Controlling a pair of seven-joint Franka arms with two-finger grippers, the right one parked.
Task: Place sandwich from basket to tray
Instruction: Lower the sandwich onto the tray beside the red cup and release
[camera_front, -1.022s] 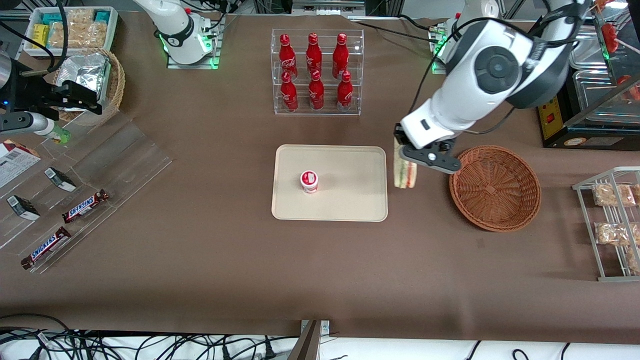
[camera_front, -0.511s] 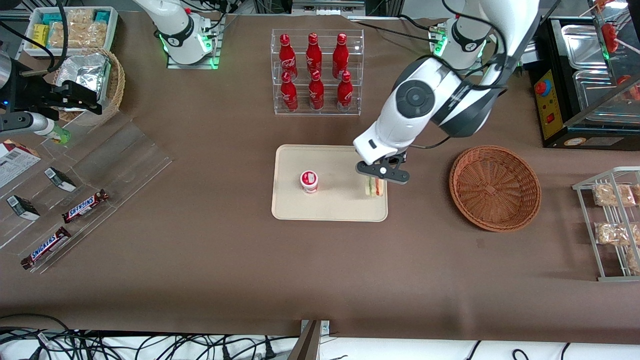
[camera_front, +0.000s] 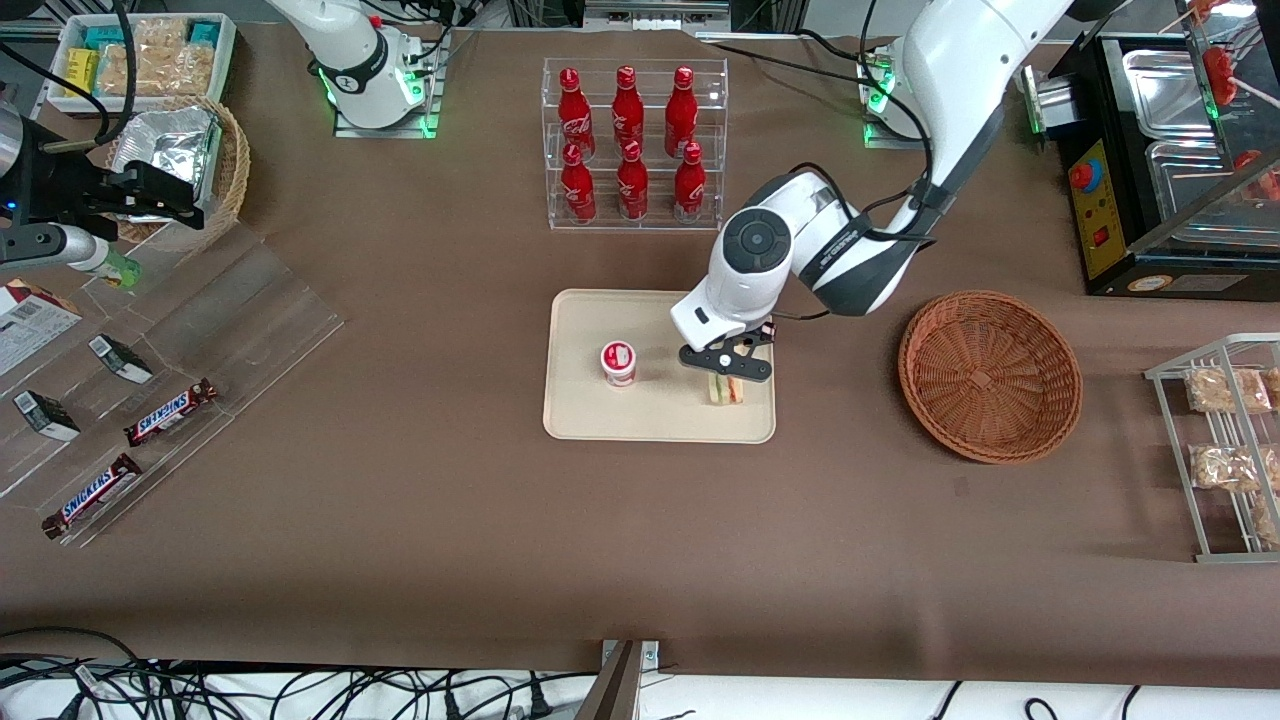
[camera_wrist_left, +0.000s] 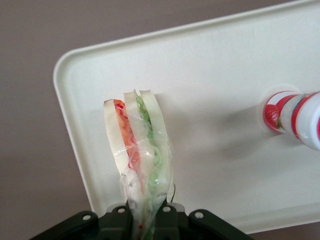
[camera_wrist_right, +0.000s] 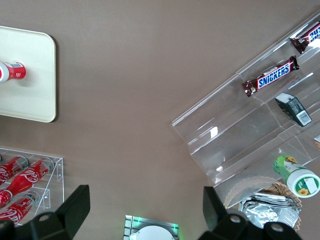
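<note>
"SNICKERS" reads on two brown chocolate bars on the clear acrylic display toward the parked arm's end of the desk: the bar farther from the front camera (camera_front: 171, 412) and the bar nearer it (camera_front: 92, 495). The red bottles (camera_front: 627, 143) in the clear rack carry white script too small to read.

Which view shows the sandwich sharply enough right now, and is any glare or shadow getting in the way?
Left wrist view: the sandwich is sharp, its wrap shows small highlights, and the gripper is shut on it over the tray; the cup casts a soft shadow. Front view: even light, but the arm hides most of the sandwich.
</note>
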